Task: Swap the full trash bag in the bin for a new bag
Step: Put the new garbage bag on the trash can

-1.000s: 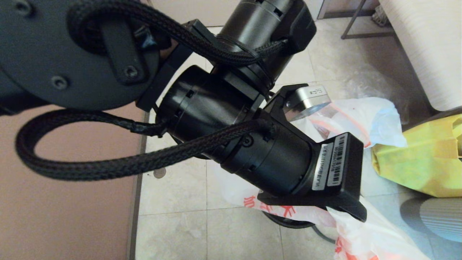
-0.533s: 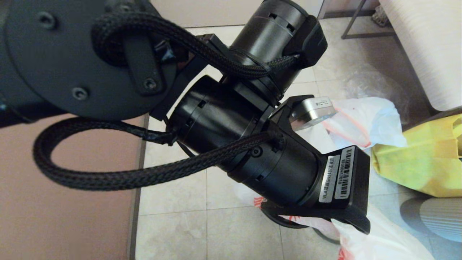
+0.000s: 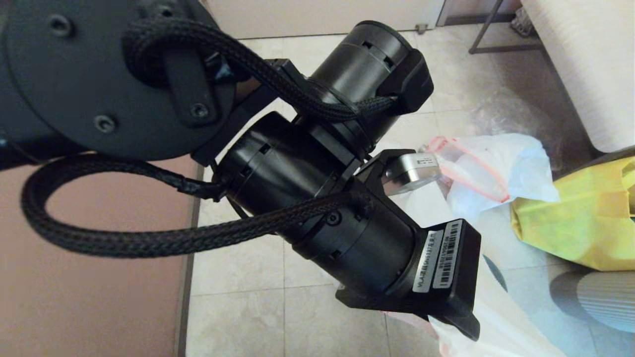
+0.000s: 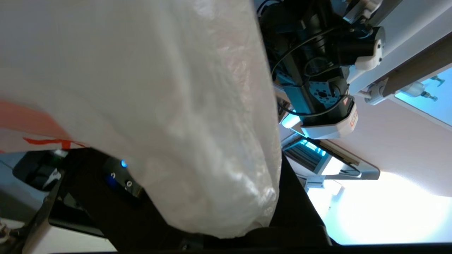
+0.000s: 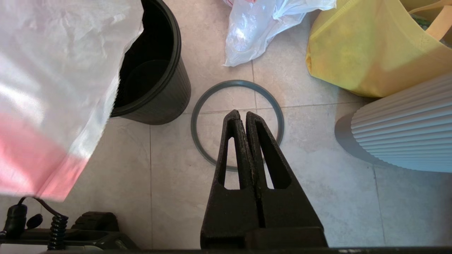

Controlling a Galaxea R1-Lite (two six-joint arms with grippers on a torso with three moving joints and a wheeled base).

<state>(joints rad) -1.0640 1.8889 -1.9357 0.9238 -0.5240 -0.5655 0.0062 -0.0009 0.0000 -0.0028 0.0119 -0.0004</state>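
Note:
My left arm (image 3: 317, 198) fills the head view. Its gripper (image 4: 247, 165) points outward and down, shut on the new bag (image 4: 159, 106), whose thin white film with red print drapes over the fingers and hides their tips. In the right wrist view the new bag (image 5: 53, 88) hangs above one side of the bin (image 5: 159, 88), a black pail standing unlined on the tiles. The grey hoop (image 5: 197, 116) lies flat on the floor beside the bin. My right gripper (image 5: 242, 114) hovers over the hoop, shut and holding nothing. The full trash bag (image 3: 491, 168) sits on the floor behind.
A yellow fabric bag (image 3: 580, 218) lies right of the full bag. A white ribbed object (image 5: 406, 130) stands close to the hoop. A metal furniture leg (image 3: 483, 29) is at the back. A brown panel (image 3: 89, 277) borders the tiles on the left.
My left arm moved only slightly with the new bag. The bag's red characters and the bin's dark rim below the wrist have dropped out of sight.

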